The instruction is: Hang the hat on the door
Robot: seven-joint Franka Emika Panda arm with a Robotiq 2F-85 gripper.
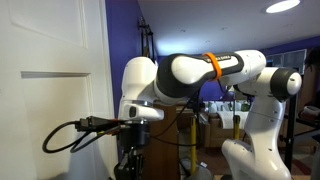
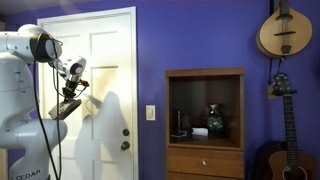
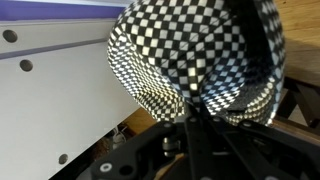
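- The round dark hat (image 3: 195,55) is made of black and white checked cloth. In the wrist view it fills the upper middle of the frame, and its white checks show as little squares.
- The black fingers (image 3: 187,128) of the robot come up from the bottom middle of that view. They are pinched together on the lower edge of the hat.
- In an exterior view the hat (image 2: 62,108) is a small dark shape at the middle left. It hangs from the fingers (image 2: 70,97), up in the air and just in front of the door.
- The tall white door (image 2: 105,60) with raised panels stands at the left, and the hat's shadow falls on it.
- I cannot tell if the hat touches the door.
- The big white robot arm (image 1: 190,75) with an orange band (image 1: 212,65) stretches across the middle of an exterior view. The door (image 1: 50,50) is on the left side there.
- Black cables (image 1: 70,132) loop at the lower left under the arm.
- A dark brown wooden cabinet (image 2: 205,80) stands against the purple wall (image 2: 200,35), to the right of the door and well apart from the hat.
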